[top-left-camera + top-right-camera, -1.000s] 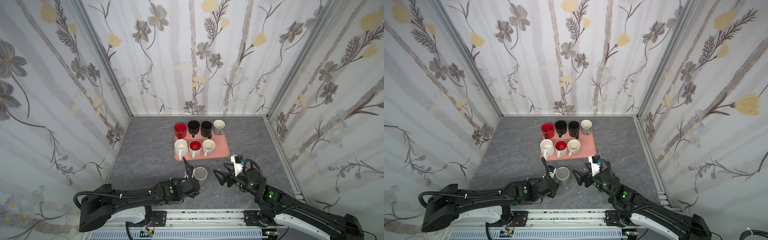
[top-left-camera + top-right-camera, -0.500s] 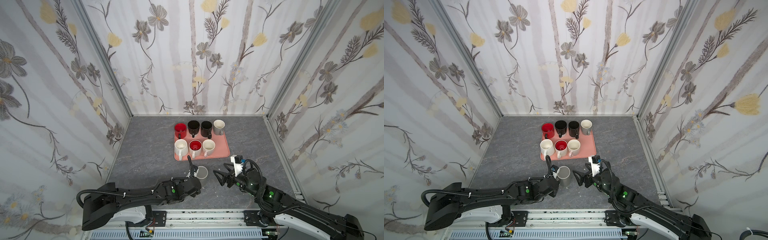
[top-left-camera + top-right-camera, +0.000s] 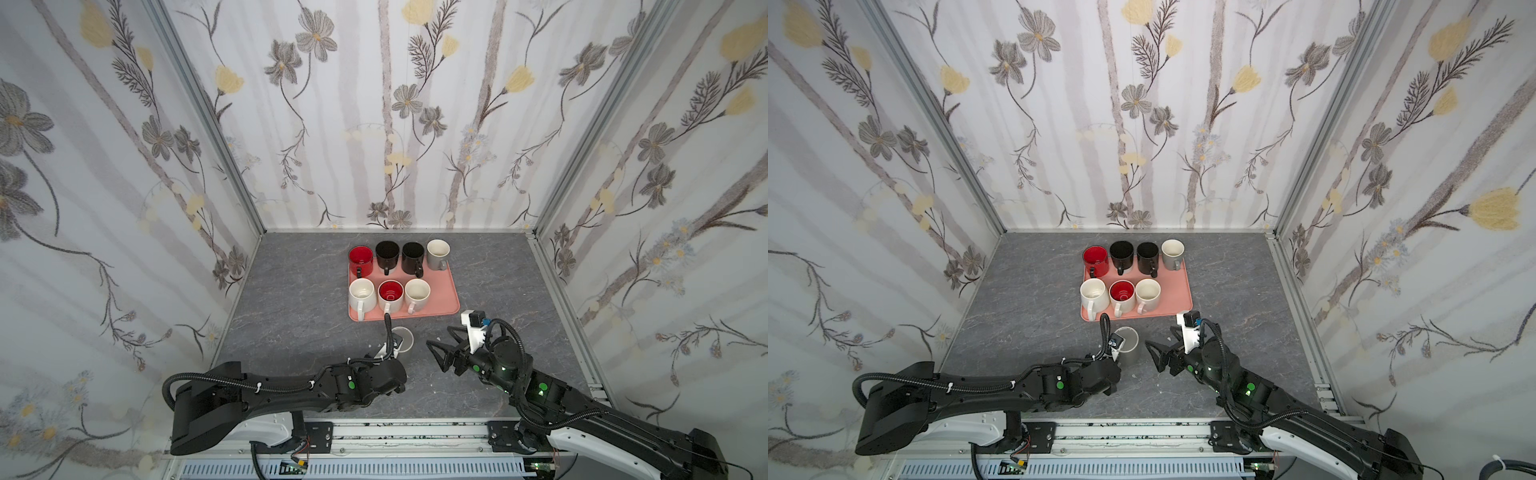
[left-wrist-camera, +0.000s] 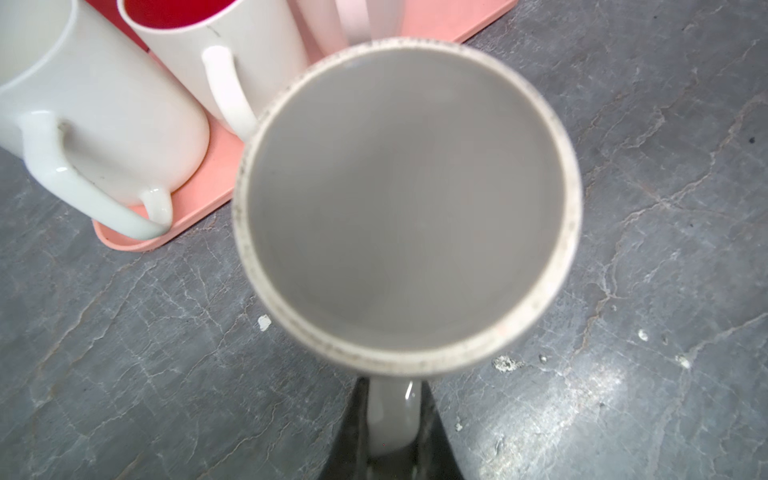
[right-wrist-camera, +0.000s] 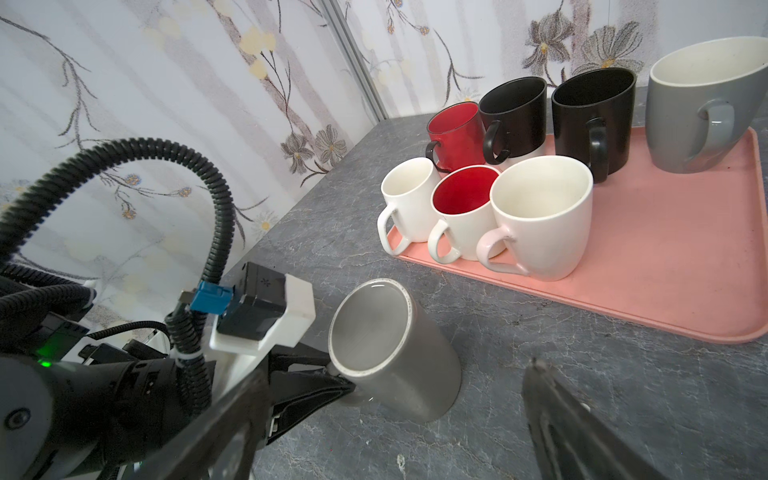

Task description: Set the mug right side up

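Glossy grey cylindrical mug (image 5: 399,365), speckled unglazed base ring upward, veined stone-look tabletop (image 5: 540,353)

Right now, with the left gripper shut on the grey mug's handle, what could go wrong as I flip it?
The left gripper pinches only the handle of the grey mug, so the body could swing or slip once lifted. The front row of mugs on the pink tray stands close behind; a wide turn may knock them. The open right gripper sits near.
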Controlling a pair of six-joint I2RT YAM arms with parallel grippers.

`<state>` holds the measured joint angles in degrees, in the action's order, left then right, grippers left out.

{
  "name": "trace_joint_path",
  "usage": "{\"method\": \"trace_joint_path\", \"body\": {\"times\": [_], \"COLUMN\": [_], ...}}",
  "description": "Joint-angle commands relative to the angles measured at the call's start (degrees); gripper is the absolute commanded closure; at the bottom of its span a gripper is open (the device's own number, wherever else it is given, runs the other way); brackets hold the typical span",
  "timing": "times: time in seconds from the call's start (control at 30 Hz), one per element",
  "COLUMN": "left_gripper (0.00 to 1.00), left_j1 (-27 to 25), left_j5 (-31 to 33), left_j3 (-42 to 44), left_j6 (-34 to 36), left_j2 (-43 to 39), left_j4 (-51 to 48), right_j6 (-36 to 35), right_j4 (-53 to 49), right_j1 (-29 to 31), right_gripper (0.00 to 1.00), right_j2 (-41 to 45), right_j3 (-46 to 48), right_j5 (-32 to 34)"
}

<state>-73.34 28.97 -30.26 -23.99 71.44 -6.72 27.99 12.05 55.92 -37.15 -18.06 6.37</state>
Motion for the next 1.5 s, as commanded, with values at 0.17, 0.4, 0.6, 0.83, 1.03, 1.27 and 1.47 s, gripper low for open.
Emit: {"method": "trace_joint_path", "body": {"times": [0.17,0.4,0.6,0.83,1.03,1.27,1.47], "left_gripper": [1.00,1.00,1.00,1.00,1.00,1.00,1.00], "left_j1": [-0.22,1.27,5.03,5.57,5.58,5.57,5.60], "left_j5": [3.69,5.42,3.97,2.23,-3.23,-8.86,-12.36], "left_j3": [0.58,0.45,2.95,4.15,4.65,5.34,5.86], "left_j6": [-1.63,-0.91,-0.81,2.92,3.99,2.82,1.50], "left_j2": [-5.98,-14.85,-24.15,-29.48,-29.98,-30.20,-30.56], "left_j4": [8.66,13.35,22.45,37.10,46.72,52.60,54.81], "right_j6": [0.16,-0.64,-0.98,4.11,8.68,11.29,12.66], "right_j4": [3.26,8.75,12.97,25.41,41.88,53.94,56.19], "right_j1": [0.07,0.06,0.07,0.48,2.70,4.28,4.24], "right_gripper": [0.06,0.06,0.06,0.08,0.08,0.07,0.09], "right_j2": [0.90,4.76,7.61,0.89,-8.85,-17.37,-21.74], "right_j3": [1.18,3.25,4.06,5.26,3.94,-0.19,-4.43], "right_j5": [-0.74,-5.65,-10.46,-15.21,-15.51,-13.84,-13.23]}}
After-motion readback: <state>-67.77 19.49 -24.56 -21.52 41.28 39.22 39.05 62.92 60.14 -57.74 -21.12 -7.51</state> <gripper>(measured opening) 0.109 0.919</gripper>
